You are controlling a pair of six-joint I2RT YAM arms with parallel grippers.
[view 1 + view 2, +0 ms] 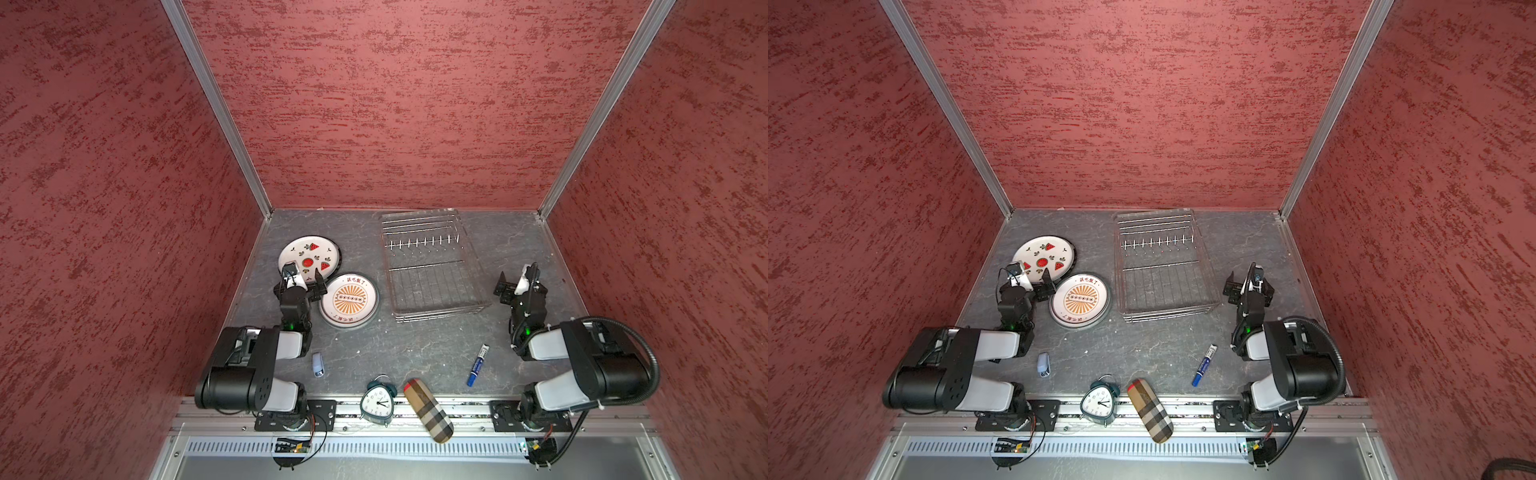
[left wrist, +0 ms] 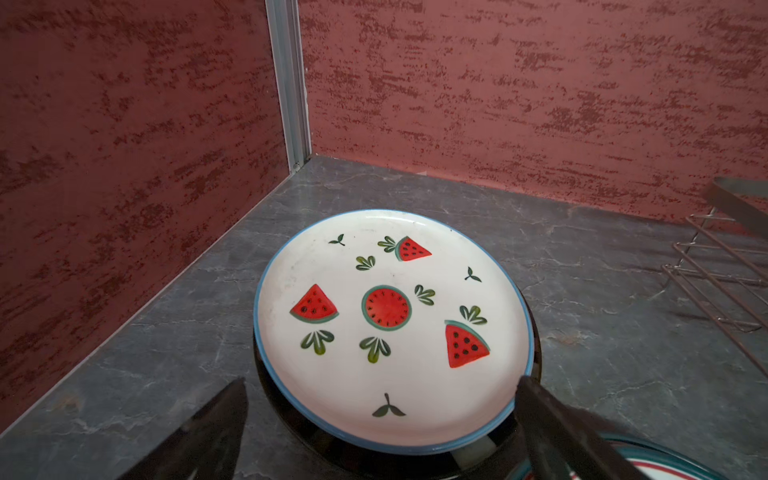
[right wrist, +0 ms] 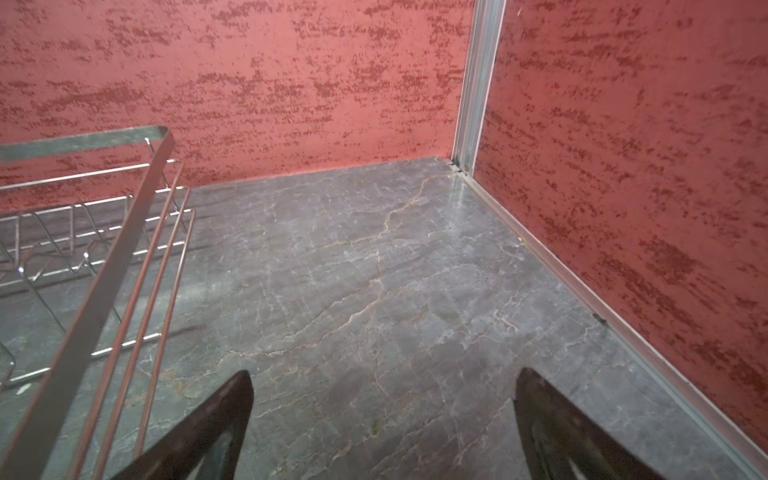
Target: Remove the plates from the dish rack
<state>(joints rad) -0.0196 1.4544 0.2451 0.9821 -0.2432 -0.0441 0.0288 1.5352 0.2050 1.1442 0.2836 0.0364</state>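
The dish rack (image 1: 428,266) (image 1: 1163,266) is a silver wire frame at the back middle, and no plates stand in it. A white watermelon-print plate (image 1: 309,253) (image 1: 1046,251) (image 2: 390,266) lies flat at the left on a dark striped-rim plate (image 2: 357,463). An orange sunburst plate (image 1: 350,300) (image 1: 1080,300) lies just in front of it, to the right. My left gripper (image 1: 304,279) (image 1: 1034,277) (image 2: 380,386) hangs open over the watermelon plate's near edge and holds nothing. My right gripper (image 1: 517,276) (image 1: 1249,279) (image 3: 384,376) is open over bare table, right of the rack (image 3: 83,232).
Along the front edge stand a teal alarm clock (image 1: 377,401) and a plaid case (image 1: 428,409). A blue marker (image 1: 477,365) lies at front right. A small blue-grey object (image 1: 318,365) lies by the left arm. Red walls close in three sides.
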